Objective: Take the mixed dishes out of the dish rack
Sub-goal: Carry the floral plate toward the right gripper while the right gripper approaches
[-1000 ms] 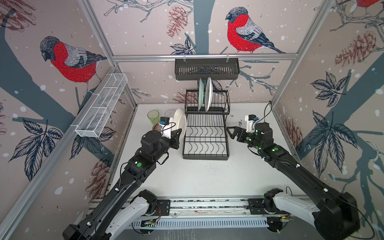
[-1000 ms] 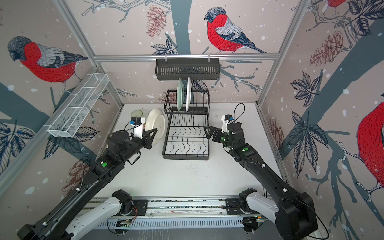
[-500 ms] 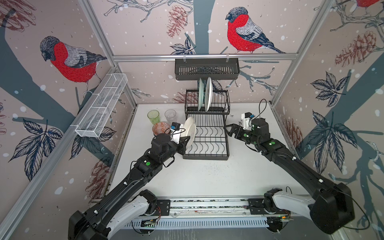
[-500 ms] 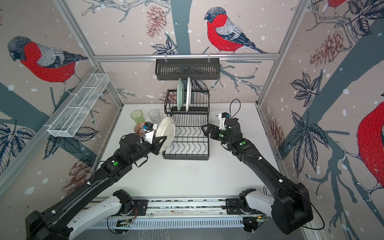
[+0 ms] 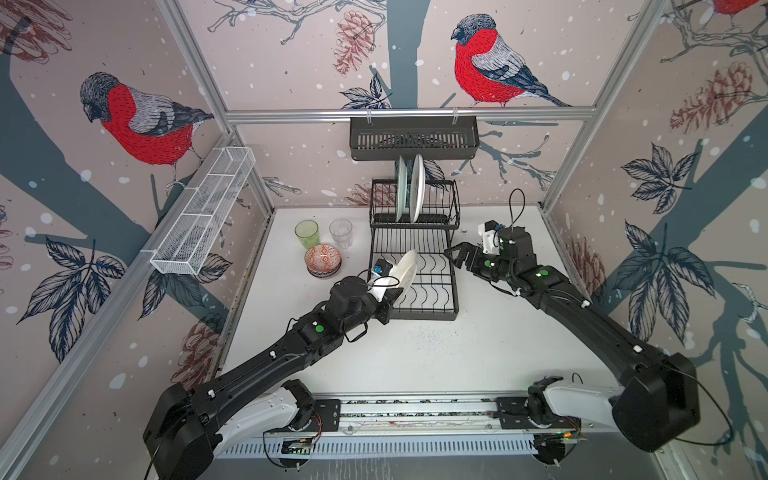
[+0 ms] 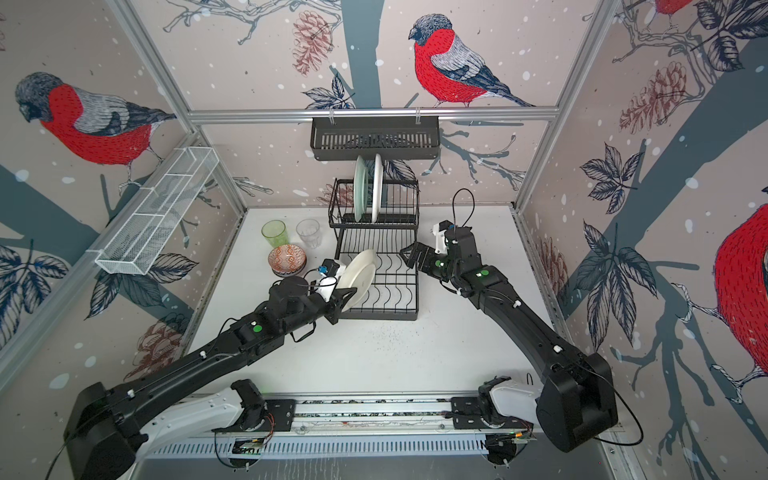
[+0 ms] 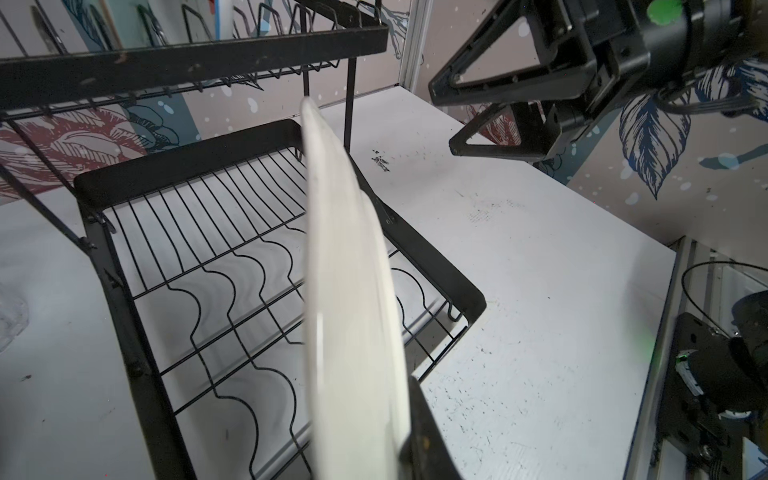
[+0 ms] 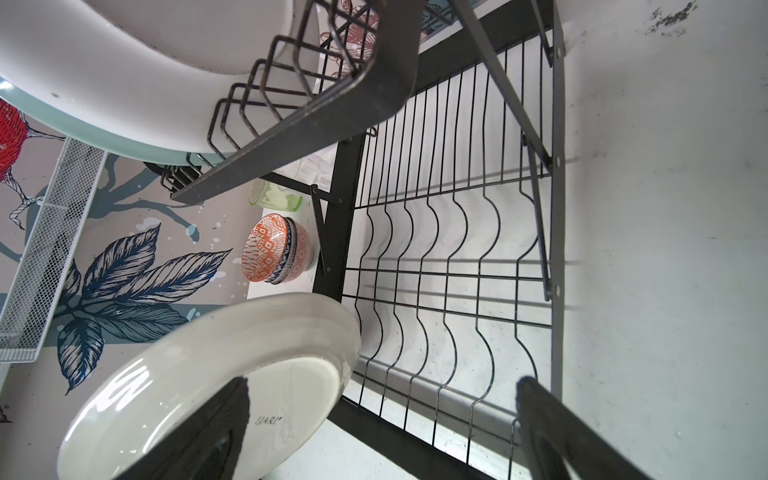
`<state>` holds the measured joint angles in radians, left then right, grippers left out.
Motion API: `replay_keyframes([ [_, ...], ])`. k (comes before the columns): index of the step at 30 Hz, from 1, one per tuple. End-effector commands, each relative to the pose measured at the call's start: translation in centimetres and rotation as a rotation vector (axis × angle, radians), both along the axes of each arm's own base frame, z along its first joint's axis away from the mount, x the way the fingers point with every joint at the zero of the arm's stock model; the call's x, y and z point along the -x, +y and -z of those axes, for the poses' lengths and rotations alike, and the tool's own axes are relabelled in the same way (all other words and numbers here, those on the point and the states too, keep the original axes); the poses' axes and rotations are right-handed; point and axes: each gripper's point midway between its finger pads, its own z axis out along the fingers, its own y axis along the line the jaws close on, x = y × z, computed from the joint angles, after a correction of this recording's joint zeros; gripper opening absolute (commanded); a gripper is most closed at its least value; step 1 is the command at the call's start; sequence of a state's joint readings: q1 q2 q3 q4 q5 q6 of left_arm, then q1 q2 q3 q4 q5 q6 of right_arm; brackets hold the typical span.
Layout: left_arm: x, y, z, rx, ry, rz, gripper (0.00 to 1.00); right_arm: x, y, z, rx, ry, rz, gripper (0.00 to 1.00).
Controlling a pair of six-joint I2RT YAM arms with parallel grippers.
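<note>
We see everything from high overhead in both top views, while each wrist camera looks closely beyond its jaws at the shared dish rack

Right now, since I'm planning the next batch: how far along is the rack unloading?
Done: green tumbler, clear tumbler and stacked bowls stand on the table left of the rack. In hand: the left gripper is shut on a plate, tilted on edge over the rack's left side; the right gripper is open and empty at its right side. Left: mint plate and white plate, upright in the upper holder.
</note>
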<state>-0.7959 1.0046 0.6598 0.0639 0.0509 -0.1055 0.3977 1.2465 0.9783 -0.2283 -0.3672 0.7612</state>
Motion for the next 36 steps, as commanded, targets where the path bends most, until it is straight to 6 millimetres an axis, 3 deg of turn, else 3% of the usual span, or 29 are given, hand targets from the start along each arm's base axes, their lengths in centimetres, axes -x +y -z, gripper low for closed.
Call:
replay_keyframes([
  [1,-1.2,-1.0,-3.6,0.071,-0.161,-0.014,0.00,0.3,-0.1,-0.1,-0.023,0.053,0.019,0.99],
  [16,-1.7,-5.3,-3.1,0.033,-0.206,0.075,0.00,-0.1,-2.0,-3.0,-0.048,0.085,0.274,0.99],
  [36,-2.2,-8.6,-1.7,-0.120,-0.314,0.079,0.00,1.3,1.9,-1.1,-0.062,0.161,0.208,0.99],
])
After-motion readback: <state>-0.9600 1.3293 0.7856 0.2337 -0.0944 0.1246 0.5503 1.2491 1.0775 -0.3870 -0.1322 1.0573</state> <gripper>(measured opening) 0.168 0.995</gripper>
